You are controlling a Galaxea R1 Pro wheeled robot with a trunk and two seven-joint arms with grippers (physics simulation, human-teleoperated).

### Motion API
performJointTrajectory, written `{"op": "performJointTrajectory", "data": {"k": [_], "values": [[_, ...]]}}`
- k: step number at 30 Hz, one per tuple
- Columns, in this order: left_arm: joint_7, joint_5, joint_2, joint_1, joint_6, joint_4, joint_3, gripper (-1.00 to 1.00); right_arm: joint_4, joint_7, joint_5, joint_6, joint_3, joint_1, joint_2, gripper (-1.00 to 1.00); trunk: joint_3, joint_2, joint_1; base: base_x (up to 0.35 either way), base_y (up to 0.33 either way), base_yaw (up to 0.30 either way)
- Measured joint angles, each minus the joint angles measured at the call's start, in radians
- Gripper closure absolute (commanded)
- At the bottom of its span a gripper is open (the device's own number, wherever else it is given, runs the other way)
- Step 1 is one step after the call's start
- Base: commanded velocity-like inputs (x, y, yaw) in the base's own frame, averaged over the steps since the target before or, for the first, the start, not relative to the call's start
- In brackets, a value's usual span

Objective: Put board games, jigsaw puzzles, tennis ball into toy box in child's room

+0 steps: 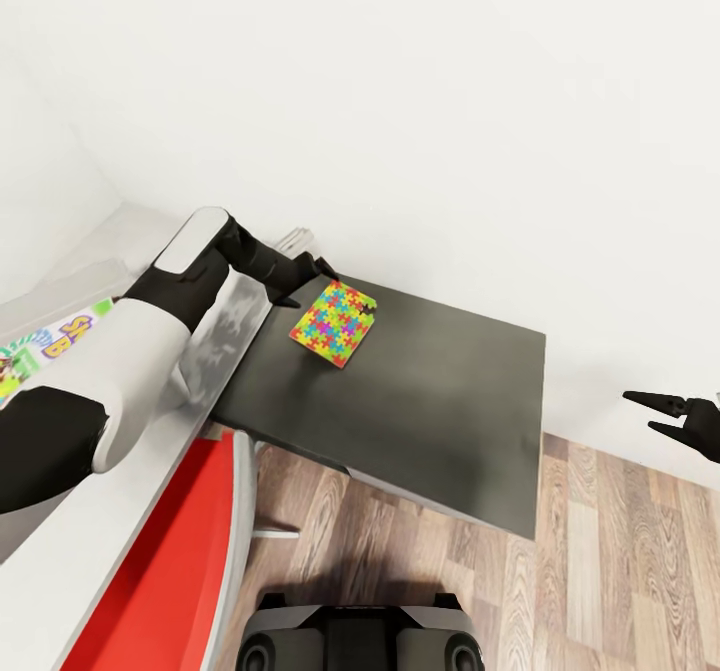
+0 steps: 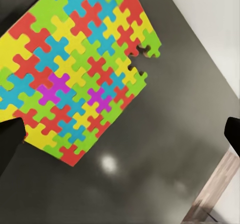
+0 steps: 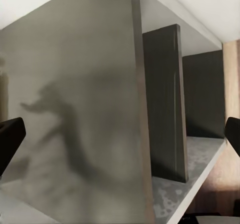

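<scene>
A multicoloured jigsaw puzzle [image 1: 335,323] lies flat at the far left corner of the dark table [image 1: 440,401]. My left gripper [image 1: 312,288] hovers open at its far left edge. In the left wrist view the puzzle [image 2: 75,69] lies below and between the spread fingertips [image 2: 10,139], with nothing held. A white and grey piece of furniture runs along the table's left side. A white-green SKIP BO board game [image 1: 60,343] shows beyond it, partly hidden by my left arm. My right gripper [image 1: 642,413] is open, off the table's right side. The tennis ball is out of view.
A red seat-like object [image 1: 185,551] stands at the lower left beside the white and grey furniture. White walls rise close behind the table. Wood-plank floor [image 1: 600,551] lies in front and to the right. The right wrist view faces grey panels [image 3: 80,109] and a dark upright board [image 3: 162,99].
</scene>
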Motion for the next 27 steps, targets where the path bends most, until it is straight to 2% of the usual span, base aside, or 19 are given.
{"op": "performJointTrajectory", "data": {"k": [10, 20, 27], "values": [[0.0, -0.009, -0.001, 0.022, 0.0, -0.001, -0.003, -1.0, 0.0, 0.0, 0.0, 0.0, -0.001, 0.0, 0.0, -1.0, 0.0, 0.0, 0.0, 0.1, 0.0, 0.0], [-0.007, -0.059, 0.003, 0.041, 0.0, 0.0, 0.001, -1.0, -0.013, 0.0, 0.0, 0.0, 0.0, 0.0, 0.0, -1.0, 0.0, 0.0, 0.0, 0.024, 0.0, 0.0], [-0.01, -0.076, 0.004, 0.04, -0.002, 0.0, 0.001, -1.0, -0.031, 0.0, 0.0, 0.0, 0.0, 0.001, 0.0, -1.0, 0.0, 0.0, 0.0, 0.007, 0.0, 0.0]]}}
